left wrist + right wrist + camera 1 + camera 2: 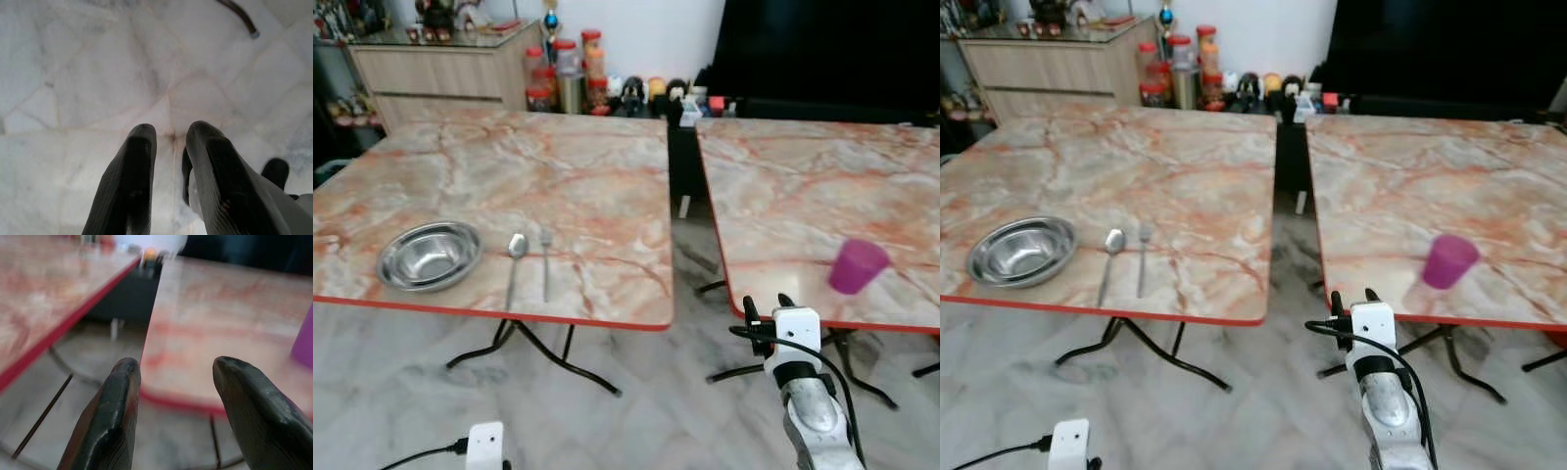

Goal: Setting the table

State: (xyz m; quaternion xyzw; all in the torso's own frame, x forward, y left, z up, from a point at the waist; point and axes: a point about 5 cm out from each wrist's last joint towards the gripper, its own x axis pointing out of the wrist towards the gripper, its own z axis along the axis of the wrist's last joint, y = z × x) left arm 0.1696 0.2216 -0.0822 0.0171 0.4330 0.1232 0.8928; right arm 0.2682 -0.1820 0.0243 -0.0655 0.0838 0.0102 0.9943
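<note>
Surveying: two marble-patterned tables with red edging stand side by side, a narrow gap between them, on a pale marble floor (391, 382).
Left table (558, 166): carries a steel bowl (429, 256) near its front left corner; a spoon (514, 257) lies just beside the bowl, and a fork (546, 259) just beside the spoon; both utensils point their handles toward the front edge.
Right table (822, 186): carries a purple cup (857, 265), upright, near the front edge and well apart from the bowl and cutlery.
Right pincer (767, 306): raised in front of the right table, at its front left corner, just short of the red edge; the two black fingers (115, 416) stand wide apart with nothing between them. In the right wrist view the purple cup shows at the far side, off the line of the fingers.
Left pincer (168, 147): hangs low over the floor beside the left table's black leg (239, 17); fingers a small gap apart, holding nothing.
Background: a wooden sideboard (440, 69) and a row of jars (563, 73) stand against the far wall behind the left table; a dark screen (822, 49) stands behind the right table.
</note>
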